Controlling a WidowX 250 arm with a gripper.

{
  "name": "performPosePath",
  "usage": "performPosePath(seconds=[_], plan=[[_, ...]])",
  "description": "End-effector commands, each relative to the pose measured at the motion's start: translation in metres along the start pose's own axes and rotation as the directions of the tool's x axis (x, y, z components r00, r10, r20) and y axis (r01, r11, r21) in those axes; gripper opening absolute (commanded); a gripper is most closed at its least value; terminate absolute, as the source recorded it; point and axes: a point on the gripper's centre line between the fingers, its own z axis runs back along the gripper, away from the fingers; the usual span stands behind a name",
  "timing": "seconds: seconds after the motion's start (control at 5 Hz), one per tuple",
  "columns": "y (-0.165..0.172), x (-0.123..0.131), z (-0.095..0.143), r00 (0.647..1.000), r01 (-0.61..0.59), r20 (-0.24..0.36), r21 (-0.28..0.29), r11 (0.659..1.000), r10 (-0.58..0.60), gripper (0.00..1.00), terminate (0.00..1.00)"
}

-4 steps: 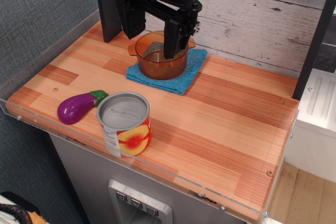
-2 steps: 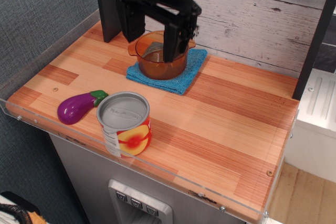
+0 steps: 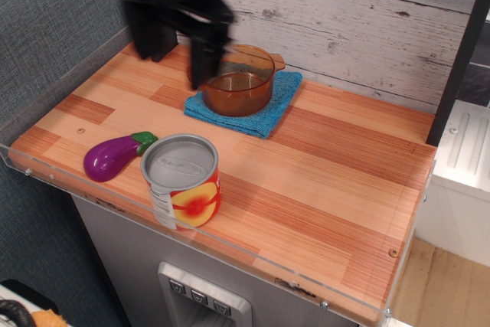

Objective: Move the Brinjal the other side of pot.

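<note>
I see gripper [image 3: 178, 50] blurred left of pot [image 3: 237, 80], jaw state unclear, Brinjal [image 3: 115, 155] at tabletop [image 3: 321, 181] front-left edge touching can [image 3: 182, 181]

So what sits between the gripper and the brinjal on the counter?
Nothing: in this view only bare wooden counter separates the blurred gripper from the Brinjal.

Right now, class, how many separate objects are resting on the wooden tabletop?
4: a glossy purple toy eggplant front left, a silver-topped can touching its stem end, and a blue woven cloth at the back carrying a translucent amber pot. Nothing seems hidden.
</note>
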Motion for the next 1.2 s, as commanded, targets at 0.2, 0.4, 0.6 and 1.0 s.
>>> performPosePath(seconds=[0.2,0.4,0.6,1.0], plan=[[0.075,-0.020,-0.045,0.988,0.122,0.094,0.034,0.992,-0.124,1.00,0.00],[0.080,-0.019,-0.070,0.974,0.185,0.124,0.039,0.982,-0.188,1.00,0.00],[0.079,-0.019,-0.091,0.967,0.227,0.110,0.023,0.974,-0.229,1.00,0.00],[0.074,-0.029,-0.122,0.966,0.254,0.058,-0.015,0.967,-0.253,1.00,0.00]])
